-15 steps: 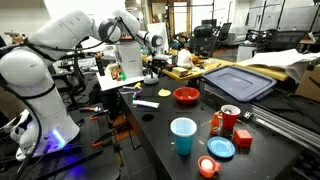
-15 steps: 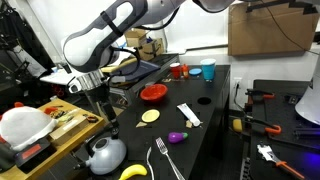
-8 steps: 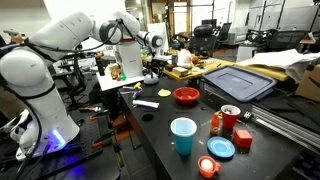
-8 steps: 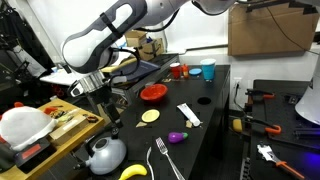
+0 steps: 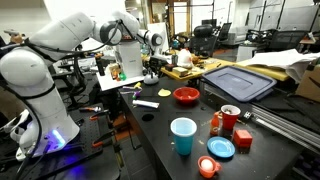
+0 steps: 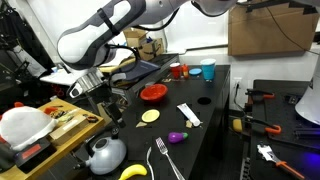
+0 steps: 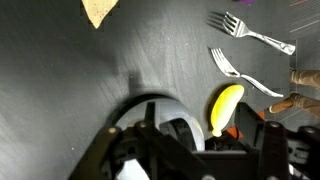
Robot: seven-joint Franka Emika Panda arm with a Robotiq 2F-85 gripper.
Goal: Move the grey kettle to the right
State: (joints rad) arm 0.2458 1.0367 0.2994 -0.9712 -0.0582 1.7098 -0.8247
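The grey kettle point(image 6: 105, 154) is a squat metal dome with a dark top handle, standing near the front left corner of the black table. In the wrist view it point(image 7: 150, 135) fills the lower middle, partly hidden by the gripper body. My gripper point(image 6: 110, 118) hangs above and just behind the kettle with its jaws spread wide and nothing between them. In the wrist view the gripper point(image 7: 195, 150) has one finger over the kettle's left side and the other on the far side of the banana. In an exterior view the gripper point(image 5: 152, 68) is small and far off.
A banana point(image 7: 225, 105) lies right beside the kettle, with two forks point(image 7: 245, 72) past it. A yellow slice point(image 6: 150, 116), a purple item point(image 6: 177, 136), a red bowl point(image 6: 153, 93) and a blue cup point(image 6: 208, 70) stand further along. A flat grey-blue lid point(image 5: 238, 80) lies at the table's side.
The arm has shifted slightly. The kettle has not moved.
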